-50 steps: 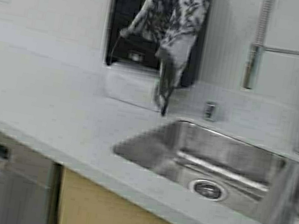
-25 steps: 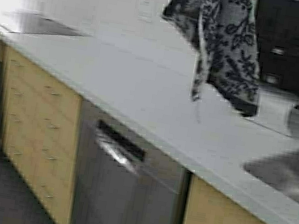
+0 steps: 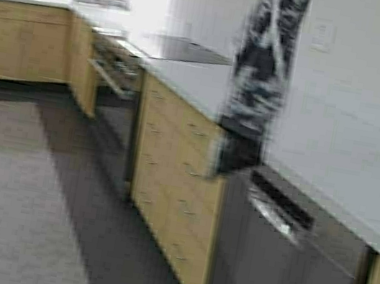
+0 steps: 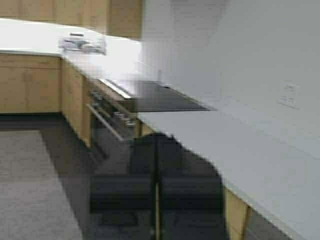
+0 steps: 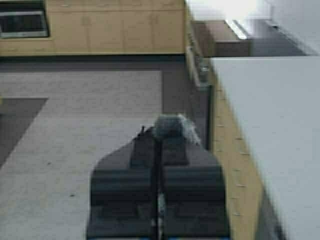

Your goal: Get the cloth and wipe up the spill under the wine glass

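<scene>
Right claw [image 5: 159, 142]: clenched on cloth [image 3: 258, 80] tuft; rest dangling limp past surface [image 3: 193, 77] edge, near drawers [image 3: 170, 175]. Left claw [image 4: 156, 150]: pinched shut, empty. Step prob. carrying cloth to spill. Wine glass not in view; next calls for finding it, approaching.

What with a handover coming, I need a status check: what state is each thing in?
cloth: hanging limp, a tuft caught in the right gripper.
right gripper: shut on the cloth.
left gripper: shut, holding nothing.
dishwasher: door shut.
drawers: all shut.
wine glass: not in view.
</scene>
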You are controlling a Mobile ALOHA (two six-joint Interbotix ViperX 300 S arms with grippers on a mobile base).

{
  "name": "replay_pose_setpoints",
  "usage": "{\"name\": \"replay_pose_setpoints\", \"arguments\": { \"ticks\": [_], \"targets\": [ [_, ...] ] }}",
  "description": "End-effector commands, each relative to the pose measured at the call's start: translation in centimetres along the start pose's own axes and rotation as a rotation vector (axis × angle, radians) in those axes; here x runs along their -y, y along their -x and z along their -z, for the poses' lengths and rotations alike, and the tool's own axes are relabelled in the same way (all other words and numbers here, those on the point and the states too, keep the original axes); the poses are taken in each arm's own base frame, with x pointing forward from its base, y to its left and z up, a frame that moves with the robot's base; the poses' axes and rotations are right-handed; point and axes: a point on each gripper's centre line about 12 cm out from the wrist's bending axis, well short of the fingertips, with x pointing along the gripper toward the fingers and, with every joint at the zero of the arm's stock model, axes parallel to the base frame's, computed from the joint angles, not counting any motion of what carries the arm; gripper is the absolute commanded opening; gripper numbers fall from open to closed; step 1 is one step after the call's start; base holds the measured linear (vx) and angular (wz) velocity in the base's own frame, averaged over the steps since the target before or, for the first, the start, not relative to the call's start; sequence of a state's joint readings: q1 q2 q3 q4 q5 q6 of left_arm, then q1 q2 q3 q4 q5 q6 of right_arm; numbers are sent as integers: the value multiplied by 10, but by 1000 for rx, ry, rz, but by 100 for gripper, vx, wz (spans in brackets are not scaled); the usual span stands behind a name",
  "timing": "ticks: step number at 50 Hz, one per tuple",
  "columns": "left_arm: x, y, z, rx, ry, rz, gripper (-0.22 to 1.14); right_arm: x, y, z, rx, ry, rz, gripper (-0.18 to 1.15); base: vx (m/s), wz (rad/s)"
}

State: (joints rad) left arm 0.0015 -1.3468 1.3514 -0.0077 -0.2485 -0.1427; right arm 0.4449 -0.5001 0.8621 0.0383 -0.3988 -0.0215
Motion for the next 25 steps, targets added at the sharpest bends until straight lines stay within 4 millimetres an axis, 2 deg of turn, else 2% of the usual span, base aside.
{"name": "replay_pose_setpoints", "arguments": {
  "ticks": [1,15,25],
  "targets": [
    [1,-3,-7,17,3,1,2,2,1,-8,34,3,8,7,-3,59],
    [0,-3,-3,6,-2,-1,2,2,1,-12,49,2,8,7,-3,57],
    [0,-3,1,-9,-2,-3,2,3,2,-4,32,13,9,7,-2,49]
  ]
}}
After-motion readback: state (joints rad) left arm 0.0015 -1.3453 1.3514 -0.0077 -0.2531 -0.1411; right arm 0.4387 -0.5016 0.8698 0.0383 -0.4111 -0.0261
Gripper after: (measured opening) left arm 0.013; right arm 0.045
